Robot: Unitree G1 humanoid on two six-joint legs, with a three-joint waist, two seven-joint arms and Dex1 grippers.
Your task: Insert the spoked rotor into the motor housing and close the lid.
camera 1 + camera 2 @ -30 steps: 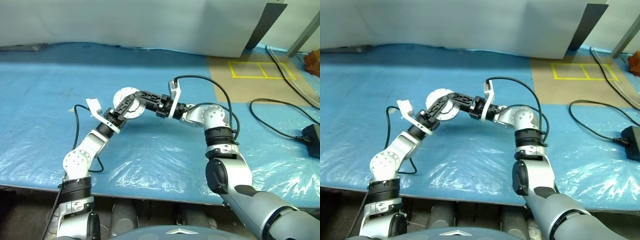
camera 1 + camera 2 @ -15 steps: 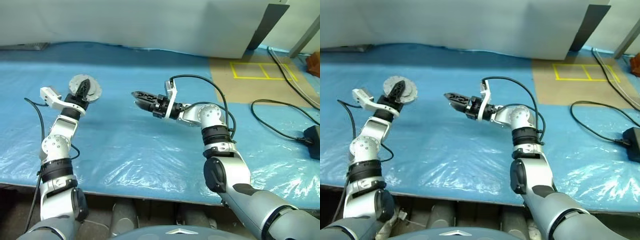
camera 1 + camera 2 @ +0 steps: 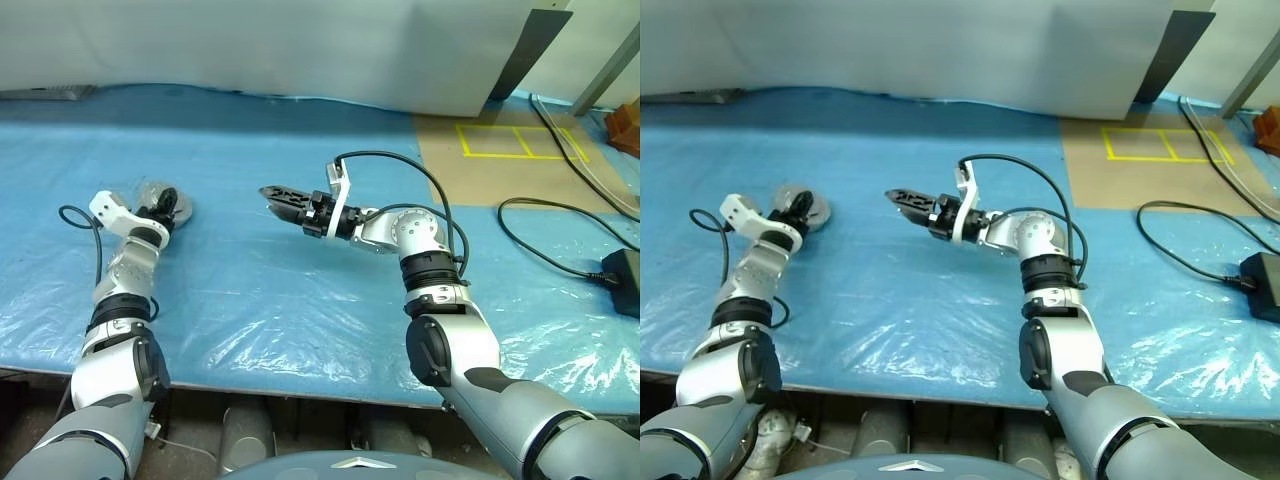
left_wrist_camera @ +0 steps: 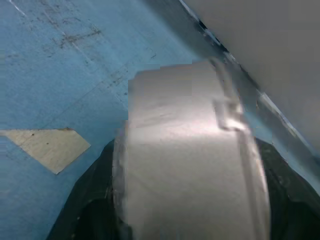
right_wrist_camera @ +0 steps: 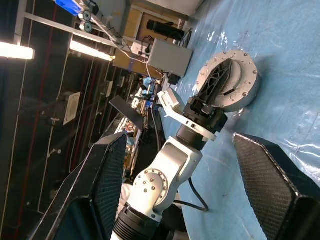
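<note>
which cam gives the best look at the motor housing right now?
Right wrist view: the motor housing shows whole, flat face and rim, with the left gripper across it. The eye views show it small behind that gripper. The left wrist view has its side wall very close, blurred.

Head pair looks down over the blue table [image 3: 300,280]; left wrist camera sits close against the motor housing [image 4: 190,160].
</note>
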